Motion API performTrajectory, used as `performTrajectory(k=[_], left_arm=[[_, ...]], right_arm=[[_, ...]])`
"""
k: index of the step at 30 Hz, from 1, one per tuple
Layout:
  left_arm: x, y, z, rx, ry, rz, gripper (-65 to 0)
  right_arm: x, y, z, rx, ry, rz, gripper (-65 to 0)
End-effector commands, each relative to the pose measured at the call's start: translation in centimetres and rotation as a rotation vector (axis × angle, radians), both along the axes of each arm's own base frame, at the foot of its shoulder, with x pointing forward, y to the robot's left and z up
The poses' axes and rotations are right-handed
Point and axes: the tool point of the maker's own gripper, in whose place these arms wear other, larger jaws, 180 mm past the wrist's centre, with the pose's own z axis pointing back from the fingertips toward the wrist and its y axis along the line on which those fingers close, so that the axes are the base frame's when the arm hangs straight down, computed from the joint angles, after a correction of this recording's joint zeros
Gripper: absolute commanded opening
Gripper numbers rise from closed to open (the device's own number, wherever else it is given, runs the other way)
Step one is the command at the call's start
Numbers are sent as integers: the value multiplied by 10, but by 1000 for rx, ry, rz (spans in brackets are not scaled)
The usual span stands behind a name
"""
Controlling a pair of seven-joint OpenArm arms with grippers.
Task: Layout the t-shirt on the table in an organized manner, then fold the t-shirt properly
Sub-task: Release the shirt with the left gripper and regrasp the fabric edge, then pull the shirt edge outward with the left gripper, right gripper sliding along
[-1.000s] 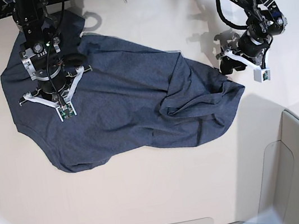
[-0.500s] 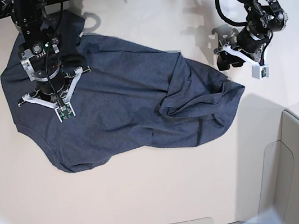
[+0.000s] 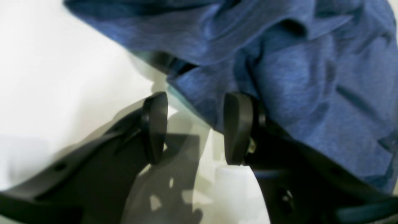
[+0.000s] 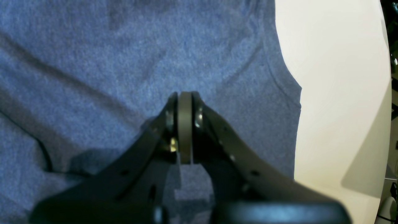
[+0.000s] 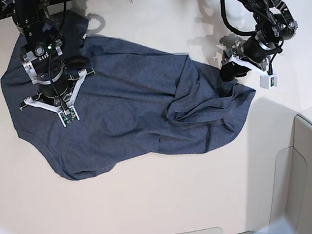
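The t-shirt [image 5: 125,113] is spread crumpled on the surface [image 5: 159,211], still being laid out; the right tool [image 4: 185,124] is clenched over it, and the bunched edge must next be caught by the released left tool [image 3: 192,127].

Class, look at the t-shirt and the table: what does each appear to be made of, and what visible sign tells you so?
The t-shirt: soft heathered knit, probably cotton; it drapes in folds and shows a speckled matte weave. The table: a smooth, hard off-white top, perhaps laminate; faint sheen, no grain.
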Motion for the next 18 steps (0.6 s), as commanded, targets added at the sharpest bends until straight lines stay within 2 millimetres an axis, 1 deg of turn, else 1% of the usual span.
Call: performTrajectory(k=[1,4,6,8,10,13,14,15,17,18], left_arm=[[10,3,9,12,-25,-5,-377],[16,3,10,1,-29,-3,-377],[17,2,8,-5,-25,-4,-377],[17,1,5,-12,-18,-6,-397],[16,1,4,-14,-14,-5,-470],[16,0,3,-14,-9,-10,-633],[15,0,4,-11,-9,-14,-650],[14,0,6,-6,-15,-15,-650],[16,2,19,20,-54,-20,-644],[13,2,25,39,-67,-24,-648]], right_arm=[[6,-1,10,-5,-41,3,-650],[6,-1,10,-5,-41,3,-650],[6,-1,10,-5,-41,3,-650],[6,-1,10,-5,-39,3,-650],[6,-1,10,-5,-39,3,-650],[6,-1,9,-5,-38,3,-650],[6,-1,9,-5,-38,3,-650],[6,-1,9,-5,-38,3,-650],[6,-2,10,-5,-39,1,-650],[6,-2,10,-6,-39,1,-650]])
